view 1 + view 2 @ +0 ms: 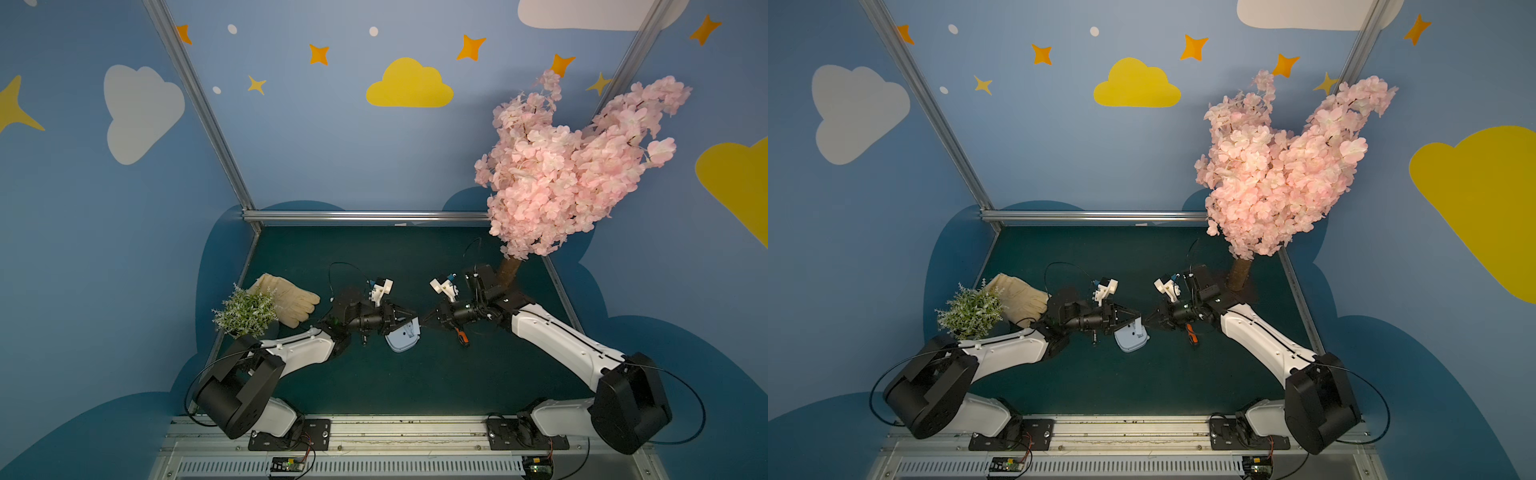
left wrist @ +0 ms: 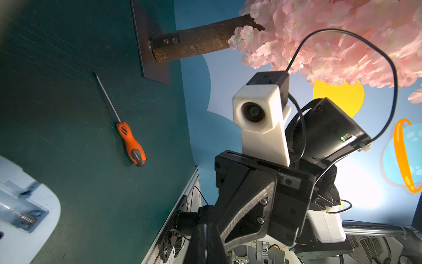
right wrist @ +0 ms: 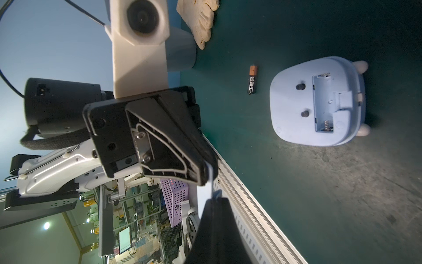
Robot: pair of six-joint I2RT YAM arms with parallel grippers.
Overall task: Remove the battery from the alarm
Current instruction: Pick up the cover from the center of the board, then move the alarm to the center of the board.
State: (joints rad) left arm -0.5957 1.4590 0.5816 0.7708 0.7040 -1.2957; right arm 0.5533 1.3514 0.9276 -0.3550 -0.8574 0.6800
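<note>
Battery [image 3: 252, 79] lies loose on the mat at nine o'clock of the face-down alarm [image 3: 317, 100], whose compartment shows empty. Above it, left gripper [image 3: 206, 176] and right gripper [image 1: 424, 321] meet tip to tip, both pinching the pale cover [image 3: 213, 186]. Removal looks done; next, one jaw pair should let go.

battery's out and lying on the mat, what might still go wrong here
1. The thin cover is pinched only by its edges between the left gripper and right gripper above the mat; it may slip and drop.
2. The two grippers sit tip to tip, so a small misjudged move may knock them together.
3. The battery lies loose beside the alarm; a low sweep could roll it away.
</note>
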